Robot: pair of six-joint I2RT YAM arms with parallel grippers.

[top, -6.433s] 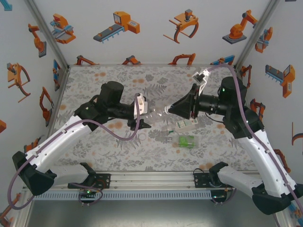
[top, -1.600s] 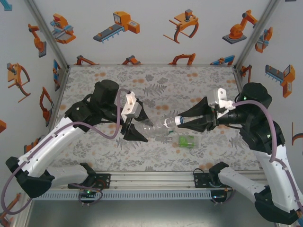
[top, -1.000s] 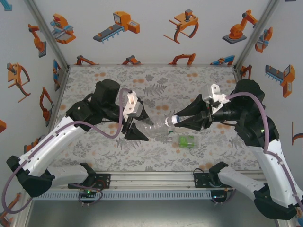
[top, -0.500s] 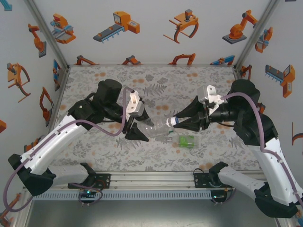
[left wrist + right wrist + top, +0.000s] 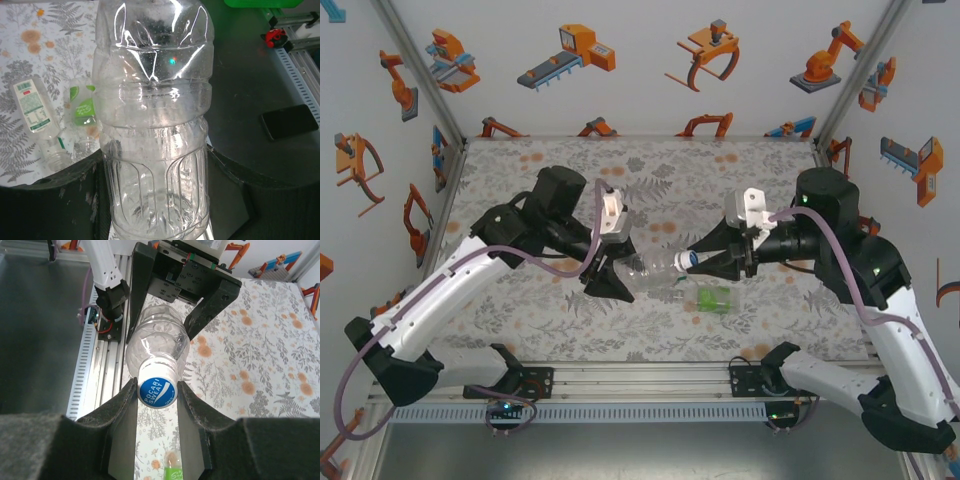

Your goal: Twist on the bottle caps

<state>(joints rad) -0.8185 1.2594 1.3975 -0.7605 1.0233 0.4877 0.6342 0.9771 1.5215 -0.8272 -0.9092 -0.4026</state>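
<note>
Surface: table cloth [image 5: 520,170], grey leaf print with orange blotches; white walls [image 5: 640,90] carry orange robot stickers.
Bottles counted: three, all transparent plastic.
Held item: clear bottle [image 5: 655,268], ribbed and waisted, level in the air between the arms.
Left gripper [image 5: 613,272]: clamped round the clear bottle's lower body.
Right gripper [image 5: 700,260]: fingers pressed on both sides of the blue cap [image 5: 157,390], which sits on that bottle's neck.
Cap writing: "POCARI SWEAT", white on blue.
On cloth: white-labelled bottle [image 5: 34,107], print unreadable; leaf-labelled bottle [image 5: 84,107].
</note>
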